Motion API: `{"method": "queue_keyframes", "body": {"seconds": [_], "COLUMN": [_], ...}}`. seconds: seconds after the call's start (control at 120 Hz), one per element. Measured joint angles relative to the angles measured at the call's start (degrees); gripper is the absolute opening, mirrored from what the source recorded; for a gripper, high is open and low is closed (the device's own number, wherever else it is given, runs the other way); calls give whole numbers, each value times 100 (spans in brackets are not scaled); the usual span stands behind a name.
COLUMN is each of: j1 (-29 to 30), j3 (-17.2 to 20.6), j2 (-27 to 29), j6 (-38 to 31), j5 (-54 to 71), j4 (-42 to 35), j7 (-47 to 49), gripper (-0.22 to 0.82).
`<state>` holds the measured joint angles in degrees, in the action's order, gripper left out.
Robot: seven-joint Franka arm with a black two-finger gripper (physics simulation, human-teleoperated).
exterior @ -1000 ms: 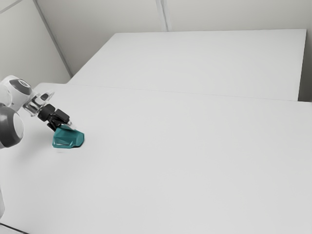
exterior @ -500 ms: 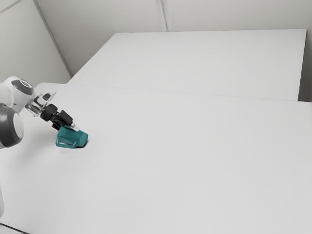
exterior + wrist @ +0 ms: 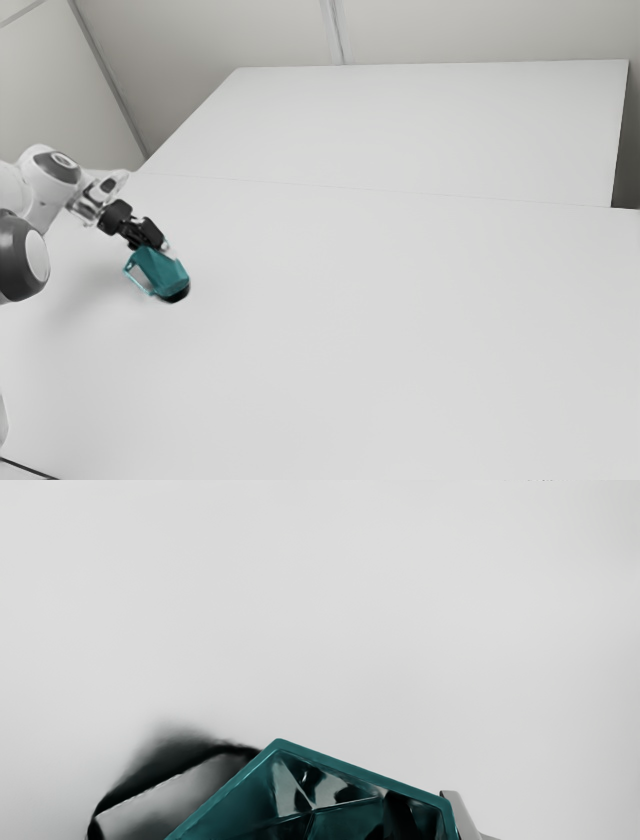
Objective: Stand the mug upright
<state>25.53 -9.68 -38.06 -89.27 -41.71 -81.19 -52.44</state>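
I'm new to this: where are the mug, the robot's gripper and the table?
Mug (image 3: pixel 161 270): exterior view, on its teal side wall.
Gripper (image 3: pixel 161 247): exterior view, midway between its fingertips.
Table (image 3: pixel 400 330): exterior view, on its bare white top.

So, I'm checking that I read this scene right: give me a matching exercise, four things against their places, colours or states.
Things:
1. Mug
2. Handle
3. Table
4. Arm

Descriptions:
A. White and flat
B. Comes in from the exterior view's left
C. Teal and tilted, its inside showing in the wrist view
D. On the mug's side, toward the exterior view's left

Pairs: 1-C, 2-D, 3-A, 4-B
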Motion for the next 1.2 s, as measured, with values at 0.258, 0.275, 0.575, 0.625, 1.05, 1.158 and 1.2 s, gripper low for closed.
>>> {"method": "queue_keyframes", "body": {"seconds": [0.258,0.275,0.575,0.625,1.05,1.158,1.2], "j1": [-14,-18,-29,-18,226,340,349], "j3": [309,343,1749,1982,3420,3591,3647], "j2": [199,222,1173,1366,3081,3314,3383], "j6": [8,6,-407,-572,-2682,-3468,-3774], "j5": [7,29,1663,1999,3778,3958,3996], "j4": [199,206,-422,-707,-3310,-3900,-4088], "j7": [5,8,286,370,984,1130,1184], "gripper": [-17,-17,-18,-18,-18,-18,-18]}}
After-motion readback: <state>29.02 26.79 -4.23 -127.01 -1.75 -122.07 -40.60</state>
